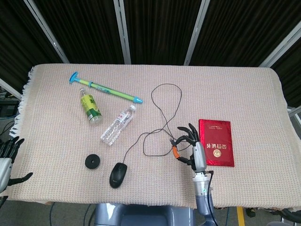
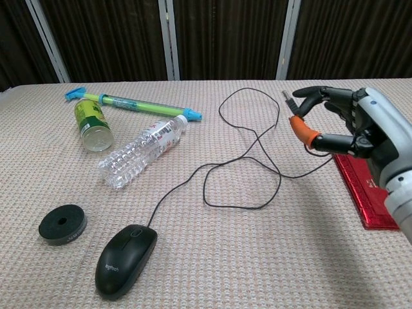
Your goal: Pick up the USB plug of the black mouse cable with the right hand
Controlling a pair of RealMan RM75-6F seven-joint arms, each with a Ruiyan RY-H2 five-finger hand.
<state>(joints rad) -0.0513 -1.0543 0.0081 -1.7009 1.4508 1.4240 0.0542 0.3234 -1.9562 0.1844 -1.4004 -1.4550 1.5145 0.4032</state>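
The right hand pinches the USB plug of the black mouse cable between thumb and fingertip, raised above the cloth-covered counter beside the red booklet, so the cable hangs slack toward the black mouse. The pickup looks essentially done. The left hand rests idle, fingers apart, at the counter's near left edge.

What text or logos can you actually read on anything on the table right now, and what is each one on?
None reads clearly.
Black mouse: small pale logo near its rear edge, too small to read.
Red booklet: gold emblem and characters, blurred.
Green bottle: label print, unreadable.
Clear water bottle: red and white label, unreadable.
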